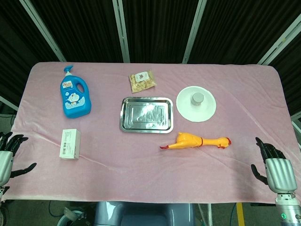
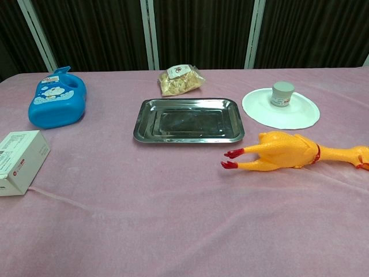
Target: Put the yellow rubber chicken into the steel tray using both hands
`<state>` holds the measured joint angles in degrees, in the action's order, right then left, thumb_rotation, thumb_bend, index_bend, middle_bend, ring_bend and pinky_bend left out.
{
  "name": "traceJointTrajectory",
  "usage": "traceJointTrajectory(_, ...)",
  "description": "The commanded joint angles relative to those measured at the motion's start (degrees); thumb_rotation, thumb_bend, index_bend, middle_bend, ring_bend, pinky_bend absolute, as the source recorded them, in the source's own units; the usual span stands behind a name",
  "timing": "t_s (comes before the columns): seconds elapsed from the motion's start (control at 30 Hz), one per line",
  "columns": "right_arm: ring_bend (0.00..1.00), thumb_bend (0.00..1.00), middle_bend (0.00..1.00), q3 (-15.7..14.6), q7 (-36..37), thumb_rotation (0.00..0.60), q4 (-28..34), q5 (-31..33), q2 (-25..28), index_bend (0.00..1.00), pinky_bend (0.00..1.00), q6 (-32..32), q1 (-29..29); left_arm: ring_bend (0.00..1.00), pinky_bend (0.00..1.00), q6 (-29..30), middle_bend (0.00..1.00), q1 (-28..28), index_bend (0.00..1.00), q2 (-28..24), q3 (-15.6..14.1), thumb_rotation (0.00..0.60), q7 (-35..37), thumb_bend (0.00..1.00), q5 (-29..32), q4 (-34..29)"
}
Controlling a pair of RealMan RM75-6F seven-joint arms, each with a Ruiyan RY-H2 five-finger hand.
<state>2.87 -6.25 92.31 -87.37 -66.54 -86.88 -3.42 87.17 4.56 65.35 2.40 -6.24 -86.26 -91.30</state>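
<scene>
Yellow rubber chicken [image 1: 195, 141], long axis laid three-to-nine, is found at ten o'clock of the nearer, empty, spread right hand [image 1: 273, 167]; left hand [image 1: 9, 153] likewise released.

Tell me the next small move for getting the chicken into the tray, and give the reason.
Probably bring the right hand forward and inward toward the yellow rubber chicken. Both hands rest open at the near table edge, holding nothing, and the chicken lies on the cloth on the right side, nearer that hand than the left hand. The steel tray sits empty just beyond it.
</scene>
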Motion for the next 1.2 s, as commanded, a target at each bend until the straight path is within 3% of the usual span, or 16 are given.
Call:
traceJointTrajectory(0.03,0.19,0.36,0.23,-0.1,0.1,0.600,0.0,-0.2,-0.1,0.03,0.30,0.0,0.0,0.08,0.03,0.3,0.19,-0.1,0.24,-0.1,0.0,0.600,0.2,0.00,-0.1,-0.1)
traceJointTrajectory(0.2,0.19,0.36,0.23,-0.2,0.4,0.600,-0.2,-0.6,-0.3,0.03,0.30,-0.1,0.0,0.08,0.03,0.3,0.18,-0.3,0.22,-0.3,-0.1,0.600,0.2,0.00,0.0,-0.3)
traceJointTrajectory(0.47,0.19,0.36,0.23,-0.4,1.2,0.600,-0.4,-1.5,-0.2,0.03,0.30,-0.8,0.3,0.01,0.00,-0.1,0.06,-0.8,0.07,-1.3,-0.8,0.600,1.3,0.00,-0.1,-1.6)
traceJointTrajectory(0.97,0.19,0.36,0.22,0.0,3.3,0.600,-1.9,-2.9,-1.3,0.00,0.30,0.3,-1.3,0.00,0.00,-0.1,0.04,-0.5,0.04,-1.4,-0.7,0.600,0.5,0.00,-0.8,-2.8)
traceJointTrajectory(1.2,0.16,0.36,0.20,1.3,4.8,0.600,-2.0,-2.7,-1.8,0.00,0.29,4.0,-4.5,0.00,0.00,-1.0,0.03,0.2,0.04,-1.4,-0.4,0.600,-0.4,0.00,-0.7,-3.6)
